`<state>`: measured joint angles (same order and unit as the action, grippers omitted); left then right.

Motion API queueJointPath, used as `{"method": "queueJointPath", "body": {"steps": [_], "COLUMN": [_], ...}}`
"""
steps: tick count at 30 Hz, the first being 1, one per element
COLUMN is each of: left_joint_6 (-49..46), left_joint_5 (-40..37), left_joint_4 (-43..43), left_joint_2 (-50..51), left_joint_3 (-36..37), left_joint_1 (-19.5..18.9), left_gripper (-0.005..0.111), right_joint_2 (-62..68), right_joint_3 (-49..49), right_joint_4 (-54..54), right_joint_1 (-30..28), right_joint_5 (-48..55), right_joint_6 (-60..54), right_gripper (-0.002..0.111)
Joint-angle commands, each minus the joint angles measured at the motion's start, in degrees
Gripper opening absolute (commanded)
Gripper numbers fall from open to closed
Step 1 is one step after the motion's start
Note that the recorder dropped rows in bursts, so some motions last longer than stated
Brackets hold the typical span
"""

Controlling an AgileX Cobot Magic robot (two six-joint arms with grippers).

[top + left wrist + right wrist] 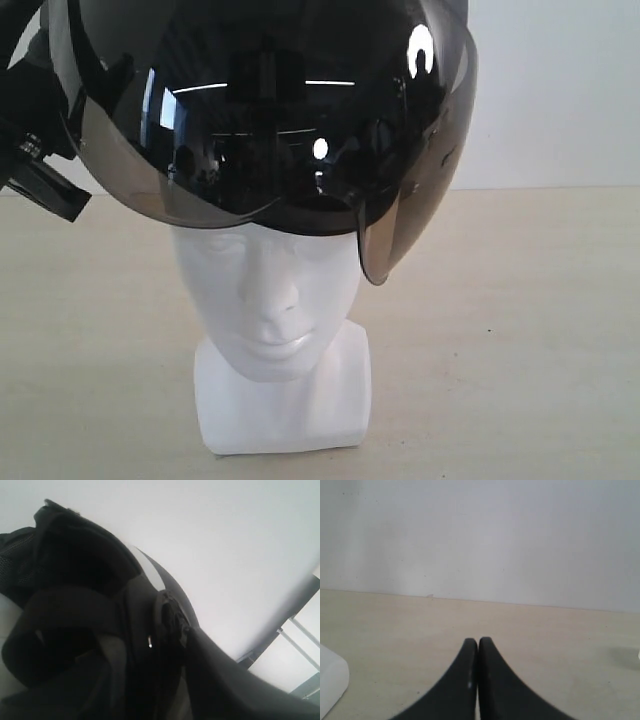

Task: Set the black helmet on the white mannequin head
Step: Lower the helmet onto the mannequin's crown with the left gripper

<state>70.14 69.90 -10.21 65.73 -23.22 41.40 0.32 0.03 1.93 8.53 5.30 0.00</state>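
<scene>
Matte-black round open-face helmet (270, 100) sits on top of the glossy white plastic mannequin head (270, 300), covering the crown and brow. The moulded face from the eyes down, the neck and the blocky base are left showing. The head stands upright on the pale beige surface (520, 340). The helmet looks crooked: the rim of its curved smoky visor (385, 240) hangs lower on the right of the exterior view than on the left.

The left tool (48, 150) is at the helmet's edge on the left of that view, touching or very nearly so. Its wrist camera is filled at the left and bottom by the dark padded lining (65, 555) and a black strap (50, 630), so close and dim that I cannot tell whether the jaws are spread or pinching the shell. The right tool (478, 645) is pressed together with nothing between its tips. It hangs low over bare surface, apart from the helmet, with a white corner at the frame's edge that is probably the head's base.

By my reading, the step in hand is the end of the placing: the helmet is on and its weight seems to rest on the head, but it is not yet level or pushed fully down. The next move calls for the left tool to close at the helmet and bring it further down without snagging a strap or tipping the head. A light levelling press may also be needed.
</scene>
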Motion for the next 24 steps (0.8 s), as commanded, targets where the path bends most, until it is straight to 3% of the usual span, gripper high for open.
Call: {"method": "queueJointPath", "body": {"steps": [1, 24], "left_joint_6": [-5.76, -10.58], "left_joint_5": [0.06, 0.06], "left_joint_4": [-8.69, -13.49], "left_joint_2": [-0.38, -0.38], "left_joint_3": [0.76, 5.94], "left_joint_1": [-0.85, -0.85], "left_gripper": [0.004, 0.004], "right_joint_2": [-0.32, -0.32], "right_joint_3": [-0.03, -0.03], "right_joint_4": [0.12, 0.12], "right_joint_1": [0.02, 0.02], "right_joint_5": [-0.11, -0.11], "right_joint_6": [0.00, 0.00], "right_gripper": [0.000, 0.000]}}
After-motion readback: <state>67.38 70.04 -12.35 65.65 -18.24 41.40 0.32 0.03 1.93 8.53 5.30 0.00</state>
